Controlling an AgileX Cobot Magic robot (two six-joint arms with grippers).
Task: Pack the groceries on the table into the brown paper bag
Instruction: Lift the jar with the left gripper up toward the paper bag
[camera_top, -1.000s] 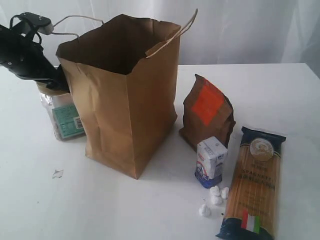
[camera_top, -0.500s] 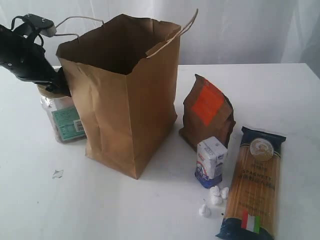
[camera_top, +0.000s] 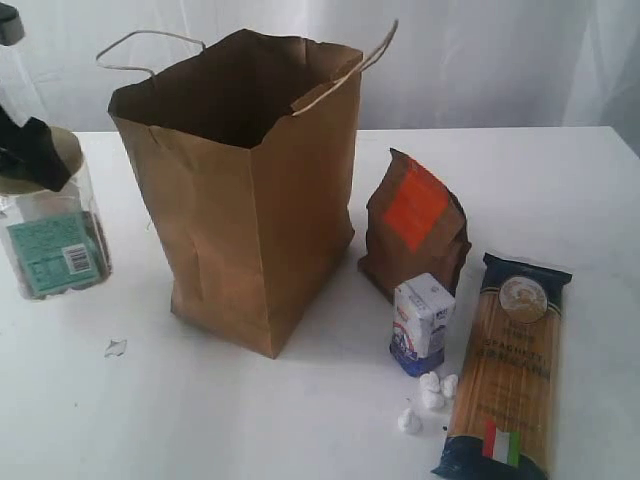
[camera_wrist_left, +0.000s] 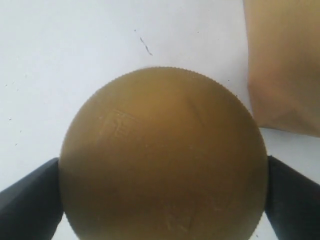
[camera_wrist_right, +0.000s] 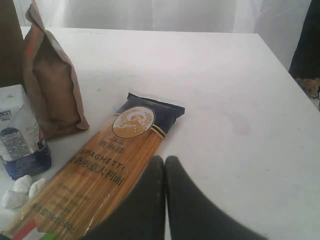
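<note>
Exterior view: the tan-lidded clear jar (camera_top: 52, 240) is held at its lid (camera_top: 62, 148) by the left gripper (camera_top: 30, 165), at nine o'clock of the brown paper bag (camera_top: 250, 200). Left wrist view: the lid is clamped between both fingers (camera_wrist_left: 30, 205). Right wrist view: the right gripper (camera_wrist_right: 165, 172) is closed and empty over the long spaghetti pack (camera_wrist_right: 100, 170). If carried too low, the jar could strike the bag's rim and topple it.

1. Exterior view looks down from the near side over the whole table (camera_top: 560, 180).
2. Left wrist view points straight down, close on a jar lid (camera_wrist_left: 162, 160).
3. Right wrist view, low, shares the spaghetti pack (camera_wrist_right: 110, 165) with it.
</note>
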